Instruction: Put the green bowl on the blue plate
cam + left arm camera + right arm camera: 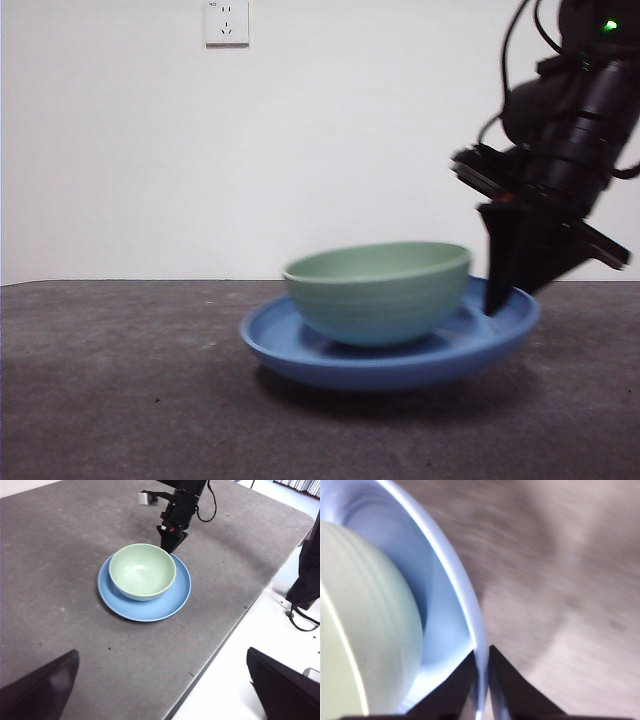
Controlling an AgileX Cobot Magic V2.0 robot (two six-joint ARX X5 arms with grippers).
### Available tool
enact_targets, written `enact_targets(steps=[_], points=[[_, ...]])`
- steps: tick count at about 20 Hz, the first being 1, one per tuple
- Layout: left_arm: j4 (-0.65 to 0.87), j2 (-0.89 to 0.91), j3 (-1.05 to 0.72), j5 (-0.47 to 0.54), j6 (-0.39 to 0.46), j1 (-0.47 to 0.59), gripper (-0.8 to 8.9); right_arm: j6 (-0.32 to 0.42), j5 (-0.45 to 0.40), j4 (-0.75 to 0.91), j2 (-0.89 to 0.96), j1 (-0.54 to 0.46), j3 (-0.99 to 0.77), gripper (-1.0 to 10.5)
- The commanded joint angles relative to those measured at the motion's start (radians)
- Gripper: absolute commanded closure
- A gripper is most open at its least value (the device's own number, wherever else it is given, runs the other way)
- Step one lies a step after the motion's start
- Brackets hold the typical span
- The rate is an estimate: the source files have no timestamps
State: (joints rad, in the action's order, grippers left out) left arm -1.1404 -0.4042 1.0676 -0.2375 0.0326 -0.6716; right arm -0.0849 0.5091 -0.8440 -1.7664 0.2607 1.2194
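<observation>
Green bowl (378,290) sits inside the blue plate (300,350), which looks tipped up. The right gripper (481,690) pinches the plate's rim (nearly closed). If it lets go fast, plate and bowl may bump down onto the surface (120,400).

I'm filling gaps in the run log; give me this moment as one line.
green bowl: in blue plate | right gripper: shut on plate rim, plate tilted | left gripper: open, waiting

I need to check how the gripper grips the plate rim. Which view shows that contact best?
The right wrist view: the right gripper pinches the blue plate rim between its jaws. The front view shows it side-on at the rim; the left wrist view shows it small, behind the green bowl.
</observation>
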Motion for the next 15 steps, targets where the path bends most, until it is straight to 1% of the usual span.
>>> enact_targets(steps=[1, 3, 8, 10, 13, 15], points=[[0.011, -0.002, 0.008, 0.001, 0.001, -0.005, 2.74, -0.057, 0.026, 0.022, -0.018, 0.045, 0.033, 9.4], [0.011, -0.002, 0.008, 0.002, 0.001, -0.005, 2.74, -0.093, 0.026, 0.05, -0.018, 0.08, 0.034, 9.3], [0.011, -0.002, 0.008, 0.001, 0.001, -0.005, 2.74, -0.156, 0.037, 0.114, -0.024, 0.144, 0.034, 9.3], [0.011, -0.002, 0.008, 0.002, 0.001, -0.005, 2.74, -0.174, 0.061, 0.147, -0.033, 0.157, 0.034, 9.4], [0.011, -0.002, 0.008, 0.002, 0.001, -0.005, 2.74, -0.216, 0.068, 0.193, -0.044, 0.163, 0.034, 9.4], [0.011, -0.002, 0.008, 0.002, 0.001, -0.005, 2.74, -0.219, 0.068, 0.193, -0.047, 0.163, 0.034, 9.4]])
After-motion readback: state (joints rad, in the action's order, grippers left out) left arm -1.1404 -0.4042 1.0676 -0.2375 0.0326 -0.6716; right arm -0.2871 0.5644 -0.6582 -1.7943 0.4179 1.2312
